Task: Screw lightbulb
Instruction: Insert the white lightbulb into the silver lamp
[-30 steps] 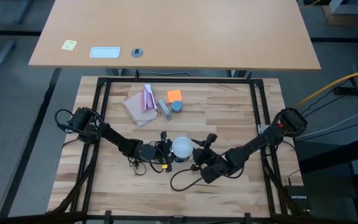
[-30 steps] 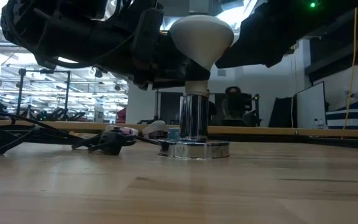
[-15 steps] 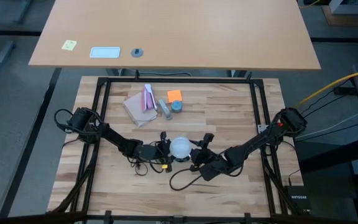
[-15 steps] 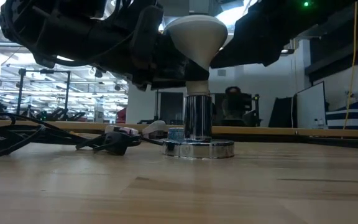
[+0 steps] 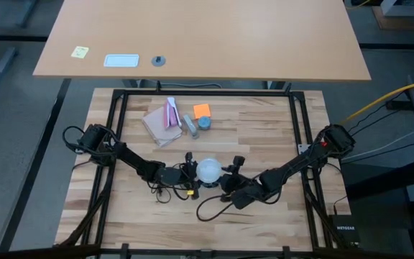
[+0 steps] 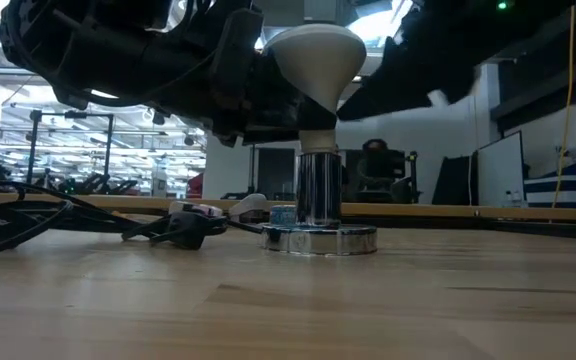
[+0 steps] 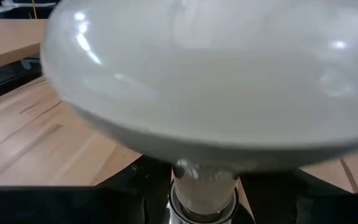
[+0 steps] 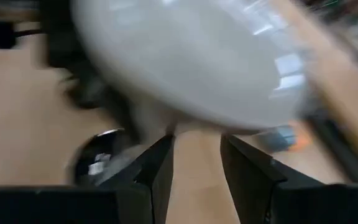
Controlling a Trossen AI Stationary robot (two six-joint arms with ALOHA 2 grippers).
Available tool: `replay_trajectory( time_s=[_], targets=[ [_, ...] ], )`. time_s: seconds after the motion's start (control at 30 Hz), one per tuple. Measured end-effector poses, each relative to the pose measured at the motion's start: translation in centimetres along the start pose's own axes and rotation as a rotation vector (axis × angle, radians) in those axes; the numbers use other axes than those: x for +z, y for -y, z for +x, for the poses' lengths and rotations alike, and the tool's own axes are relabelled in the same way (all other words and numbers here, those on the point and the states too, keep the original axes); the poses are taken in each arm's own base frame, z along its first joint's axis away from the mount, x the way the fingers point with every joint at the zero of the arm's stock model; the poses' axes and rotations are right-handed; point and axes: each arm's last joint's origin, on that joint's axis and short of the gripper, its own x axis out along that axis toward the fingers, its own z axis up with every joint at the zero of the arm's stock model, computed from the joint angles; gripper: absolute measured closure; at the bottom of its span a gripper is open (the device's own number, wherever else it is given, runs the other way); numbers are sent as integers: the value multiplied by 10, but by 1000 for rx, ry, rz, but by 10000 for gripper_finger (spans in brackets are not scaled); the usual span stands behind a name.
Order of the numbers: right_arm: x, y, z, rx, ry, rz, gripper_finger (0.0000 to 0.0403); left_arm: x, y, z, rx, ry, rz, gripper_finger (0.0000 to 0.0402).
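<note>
Since the lightbulb (image 6: 316, 55) stands upright in the chrome socket (image 6: 317, 215) mid-surface, a skewed turn could cross its thread or tip the socket. The left pincer (image 5: 187, 173) seems clamped at its pale neck; whether the right pincer (image 8: 196, 163), fingers parted just beneath the frosted white globe, grips it, I cannot tell.

One lightbulb (image 5: 208, 170), one chrome socket (image 6: 318, 212), two grippers: left gripper (image 5: 188, 173), right gripper (image 5: 228, 178). One orange block (image 5: 202, 110), one blue-grey round piece (image 5: 204, 123), one pink packet (image 5: 171, 114), one yellow sticky note (image 5: 80, 52).
</note>
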Motion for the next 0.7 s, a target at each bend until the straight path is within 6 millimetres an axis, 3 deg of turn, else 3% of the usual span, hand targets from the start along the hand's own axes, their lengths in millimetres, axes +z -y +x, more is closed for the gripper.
replay_trajectory(
  time_s=[0.4, 0.7],
  targets=[
    [-10, -6, 0, 195, -124, 95, 265, 0, 0, 0, 0, 0, 3, 235],
    [-34, -25, 19, 201, -197, 96, 265, 0, 0, 0, -1, 4, 17, 235]
  ],
)
